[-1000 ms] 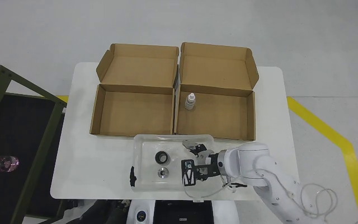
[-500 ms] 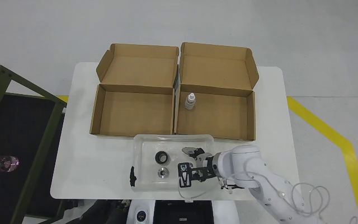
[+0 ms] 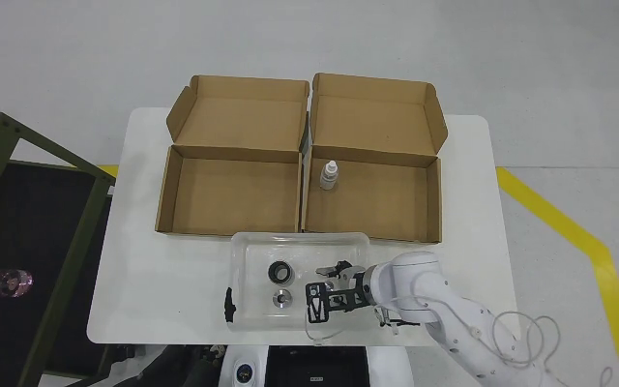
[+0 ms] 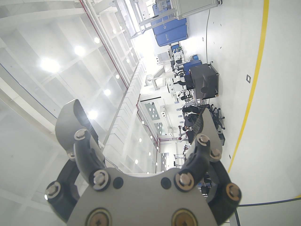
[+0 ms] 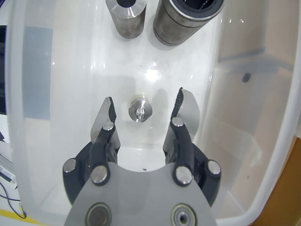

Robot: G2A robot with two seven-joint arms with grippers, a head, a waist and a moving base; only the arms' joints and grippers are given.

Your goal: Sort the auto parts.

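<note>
The small steel fitting [image 5: 140,111] is placed, by the top view, in the clear bin [image 3: 300,235] where the right gripper [image 3: 324,283] hangs, and is seen in the right wrist view standing on end squarely between that gripper's spread, empty fingers [image 5: 188,102].

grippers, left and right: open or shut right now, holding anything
Left gripper: open, empty.
Right gripper: open, empty, poised around a small metal fitting in the clear bin.

A white table [image 3: 145,276] stands near a yellow floor line [image 3: 556,221].
</note>
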